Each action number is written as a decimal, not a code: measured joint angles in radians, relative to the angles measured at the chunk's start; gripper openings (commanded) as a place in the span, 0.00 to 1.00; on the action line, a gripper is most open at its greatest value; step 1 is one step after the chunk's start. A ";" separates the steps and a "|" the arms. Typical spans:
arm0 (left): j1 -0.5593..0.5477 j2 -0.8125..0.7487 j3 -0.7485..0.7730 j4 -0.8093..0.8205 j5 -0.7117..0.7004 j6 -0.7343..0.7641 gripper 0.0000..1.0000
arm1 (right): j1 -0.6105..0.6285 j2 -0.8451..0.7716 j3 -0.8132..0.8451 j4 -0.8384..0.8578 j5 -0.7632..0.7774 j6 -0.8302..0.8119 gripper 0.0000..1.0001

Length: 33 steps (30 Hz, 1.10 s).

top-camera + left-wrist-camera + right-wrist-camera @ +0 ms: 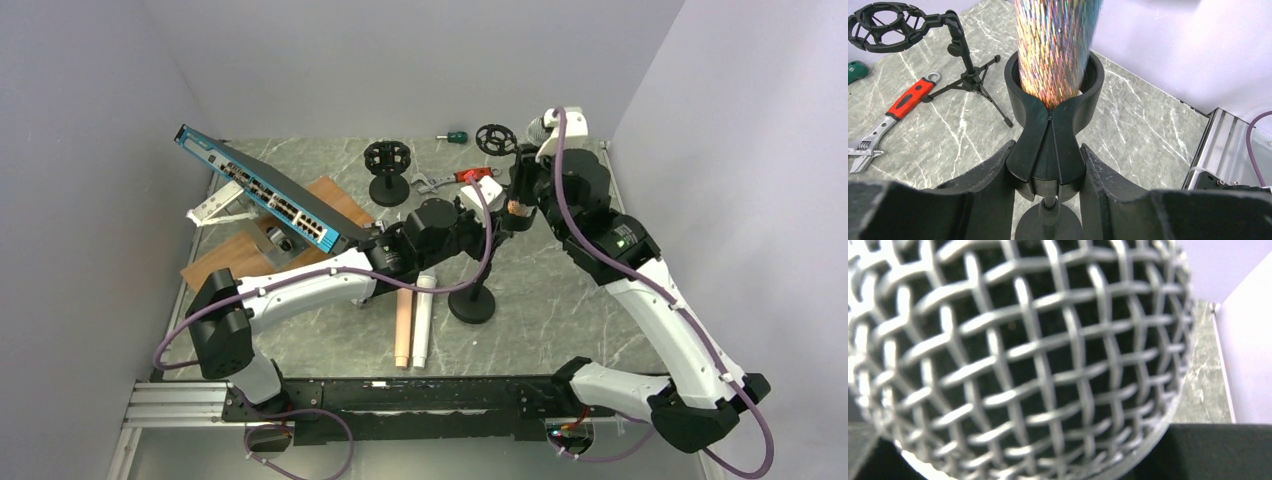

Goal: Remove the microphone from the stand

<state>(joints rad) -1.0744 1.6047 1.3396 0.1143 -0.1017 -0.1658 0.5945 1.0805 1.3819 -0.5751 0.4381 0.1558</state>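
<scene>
- Grey marbled table (560, 300), pale lilac walls (400, 60).
- Microphone (1055, 50) stands near upright in the stand clip (1050, 125), mesh head up (glittery handle down), just beyond the left gripper (1047, 152), which clamps the clip's neck.
- Right gripper (522, 190) is at the head; its grip cannot be told.

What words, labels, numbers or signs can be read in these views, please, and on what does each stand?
No text can be read in any view.
Network switch: any markings beside its ports are too small to read.
Wrench: no legible print on its red handle.
Microphone: its glittery body and mesh head show no lettering.
Stand: its black clip is plain.
</scene>
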 measured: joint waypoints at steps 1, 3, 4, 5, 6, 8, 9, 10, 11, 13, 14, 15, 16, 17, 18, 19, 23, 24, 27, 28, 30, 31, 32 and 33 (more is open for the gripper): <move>0.000 -0.004 -0.012 0.016 0.000 0.000 0.00 | 0.000 0.010 0.032 -0.005 0.003 -0.004 0.00; 0.001 -0.017 -0.041 0.047 0.000 0.002 0.00 | 0.001 0.041 0.129 -0.020 0.012 -0.019 0.00; 0.001 -0.023 -0.051 0.056 0.001 0.002 0.00 | 0.002 0.061 0.187 -0.026 0.022 -0.029 0.00; 0.002 -0.029 -0.064 0.071 0.000 0.004 0.00 | 0.003 0.085 0.264 -0.030 0.036 -0.042 0.00; 0.002 -0.034 -0.076 0.085 0.000 0.005 0.00 | 0.003 0.100 0.317 -0.029 0.048 -0.051 0.00; 0.003 -0.043 -0.098 0.110 0.000 0.007 0.00 | 0.003 0.125 0.431 -0.028 0.090 -0.077 0.00; 0.003 -0.048 -0.110 0.125 -0.001 0.007 0.00 | 0.003 0.127 0.472 -0.024 0.116 -0.091 0.00; 0.004 -0.052 -0.120 0.136 -0.002 0.007 0.00 | 0.003 0.123 0.500 -0.018 0.143 -0.108 0.00; 0.005 -0.056 -0.128 0.146 -0.005 0.008 0.00 | 0.003 0.115 0.513 -0.012 0.164 -0.118 0.00; 0.008 -0.058 -0.134 0.159 -0.009 0.019 0.00 | 0.003 0.077 0.510 0.006 0.227 -0.148 0.00; 0.010 -0.057 -0.135 0.162 -0.011 0.027 0.00 | 0.003 0.055 0.492 0.016 0.250 -0.156 0.00; 0.014 -0.057 -0.135 0.165 -0.016 0.039 0.00 | 0.003 0.026 0.460 0.025 0.277 -0.164 0.00; 0.018 -0.057 -0.135 0.168 -0.020 0.050 0.00 | 0.003 -0.003 0.422 0.031 0.304 -0.167 0.00; 0.025 -0.056 -0.135 0.176 -0.025 0.066 0.00 | 0.003 -0.033 0.377 0.034 0.326 -0.168 0.00; 0.033 -0.056 -0.135 0.182 -0.030 0.080 0.00 | 0.003 -0.059 0.335 0.033 0.348 -0.166 0.00; 0.040 -0.056 -0.135 0.189 -0.035 0.095 0.00 | 0.003 -0.080 0.303 0.032 0.360 -0.166 0.00; 0.076 -0.038 -0.117 0.234 -0.053 0.171 0.00 | 0.002 -0.171 0.150 0.016 0.406 -0.124 0.00; 0.086 -0.028 -0.108 0.250 -0.053 0.190 0.00 | 0.002 -0.187 0.120 0.002 0.408 -0.109 0.00; 0.122 0.001 -0.095 0.328 -0.052 0.245 0.00 | 0.002 -0.220 0.052 -0.040 0.398 -0.069 0.00; 0.139 0.015 -0.089 0.358 -0.050 0.261 0.00 | 0.002 -0.227 0.040 -0.062 0.392 -0.054 0.00; 0.181 0.052 -0.064 0.407 -0.044 0.277 0.00 | 0.002 -0.235 0.030 -0.105 0.378 -0.026 0.00; 0.201 0.071 -0.050 0.418 -0.040 0.277 0.00 | 0.002 -0.237 0.030 -0.121 0.372 -0.016 0.00; 0.227 0.097 -0.029 0.431 -0.032 0.274 0.00 | 0.002 -0.240 0.028 -0.138 0.363 -0.004 0.00; 0.254 0.124 -0.006 0.444 -0.025 0.269 0.00 | 0.002 -0.245 0.021 -0.147 0.354 0.008 0.00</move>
<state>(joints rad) -0.8200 1.7287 1.3334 0.5583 -0.1268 0.1028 0.5964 0.8352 1.4029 -0.7223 0.7925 0.1635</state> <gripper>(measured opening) 0.577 0.446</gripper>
